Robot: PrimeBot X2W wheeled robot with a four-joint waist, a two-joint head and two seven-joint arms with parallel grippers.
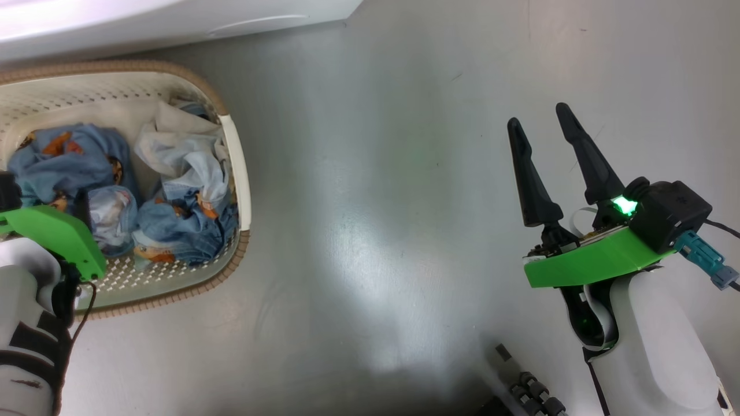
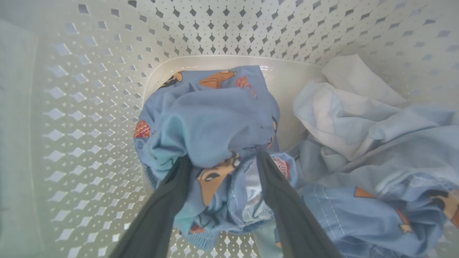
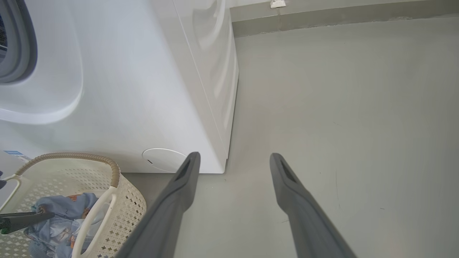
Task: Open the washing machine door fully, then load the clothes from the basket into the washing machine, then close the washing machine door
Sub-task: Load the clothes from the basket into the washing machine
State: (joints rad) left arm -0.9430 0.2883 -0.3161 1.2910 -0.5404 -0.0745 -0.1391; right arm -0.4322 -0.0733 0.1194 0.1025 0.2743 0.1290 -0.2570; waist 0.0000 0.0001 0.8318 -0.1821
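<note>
The cream basket [image 1: 236, 167] stands on the floor at the left, in front of the white washing machine [image 1: 173, 23]. Inside it lie the clothes [image 1: 173, 222], crumpled light blue cartoon-print garments and pale white cloth. My left gripper [image 2: 223, 156] reaches down into the basket [image 2: 89, 107], open, its two fingers straddling a bunched blue garment [image 2: 215, 118] and pressing into it. My right gripper [image 1: 537, 117] hangs open over bare floor, far right of the basket, holding nothing. In the right wrist view the machine's [image 3: 143, 89] grey gasket [image 3: 18, 46] shows at the top left. The washing machine door is out of view.
Glossy grey floor [image 1: 376, 202] stretches between the basket and my right arm. The machine's round service flap [image 3: 163, 159] sits low near its corner, just right of the basket [image 3: 129, 204]. A grey skirting [image 3: 340, 18] runs along the far wall. Part of my base [image 1: 529, 390] shows at the bottom.
</note>
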